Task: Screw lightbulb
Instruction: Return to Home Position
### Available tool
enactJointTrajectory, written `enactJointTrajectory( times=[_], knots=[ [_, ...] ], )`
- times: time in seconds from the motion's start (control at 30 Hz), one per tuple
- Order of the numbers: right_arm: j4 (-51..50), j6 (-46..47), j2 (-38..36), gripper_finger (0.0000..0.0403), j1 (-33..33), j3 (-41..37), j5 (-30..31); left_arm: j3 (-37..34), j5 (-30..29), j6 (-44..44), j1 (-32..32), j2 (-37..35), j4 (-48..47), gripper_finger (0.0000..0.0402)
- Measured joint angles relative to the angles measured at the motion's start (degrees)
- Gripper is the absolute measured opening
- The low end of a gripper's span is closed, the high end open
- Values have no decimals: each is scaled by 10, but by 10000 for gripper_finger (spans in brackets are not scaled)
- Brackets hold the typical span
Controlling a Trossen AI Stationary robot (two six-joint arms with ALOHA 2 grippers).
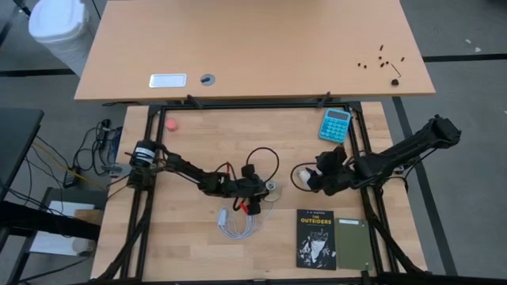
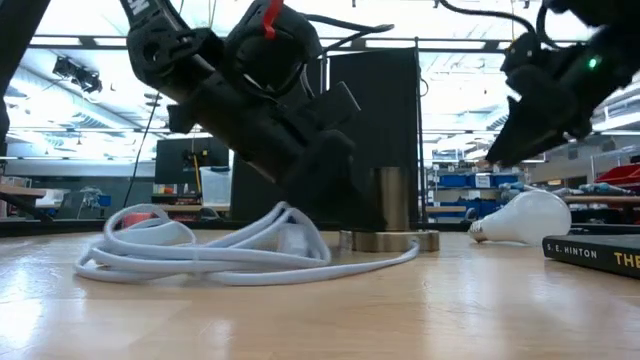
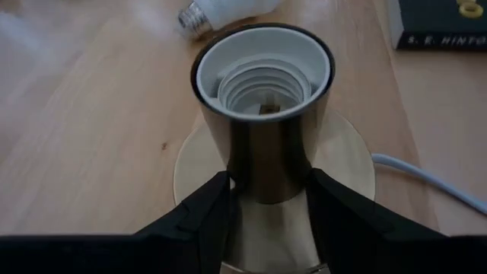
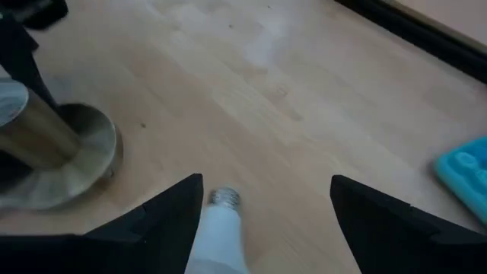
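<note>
While left gripper (image 3: 266, 194) clasps the lamp (image 3: 262, 114), lightbulb (image 2: 525, 217) lies seemingly clear

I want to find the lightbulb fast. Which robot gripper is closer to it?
Right. The right gripper hangs open just above the lightbulb; the left gripper grips the silver lamp, farther off.

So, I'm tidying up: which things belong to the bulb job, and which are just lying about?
Job: lightbulb, lamp, cable running to it, left gripper clamping the lamp, right gripper open over the lightbulb.
Lying about: calculator, book, green notebook, small pink thing.
</note>
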Motion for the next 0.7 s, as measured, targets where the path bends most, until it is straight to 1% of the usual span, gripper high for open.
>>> enactJointTrajectory(
  times=[0.07, 0.17, 0.23, 0.3, 0.37, 0.43, 0.5, 0.57, 0.63, 0.7],
  knots=[
    [-43, 1, -13, 295, 5, 25, -5, 0, 3, -3, -1, -13, -33, 179],
    [-78, -9, -35, 294, 16, 63, 10, 0, 16, -7, -1, -17, -40, 179],
    [-80, -32, -47, 293, 21, 84, 27, 0, 27, -7, -1, -17, -34, 179],
    [-82, -51, -60, 293, 26, 102, 31, 0, 33, -14, -1, -21, -33, 179],
    [-79, -71, -69, 293, 33, 122, 31, -1, 43, -25, 0, -32, -49, 179],
    [-81, -90, -78, 293, 45, 135, 33, -1, 54, -23, 0, -53, -89, 179],
    [-72, -109, -83, 293, 60, 145, 56, 0, 47, -23, 0, -76, -126, 179],
    [-75, -123, -88, 293, 77, 145, 98, 0, 36, -23, 2, -91, -150, 179],
    [-75, -132, -89, 293, 91, 145, 137, 0, 16, -22, 3, -104, -169, 179],
    [-77, -134, -88, 293, 102, 144, 157, 0, -11, -22, 5, -116, -172, 179]
  ],
)
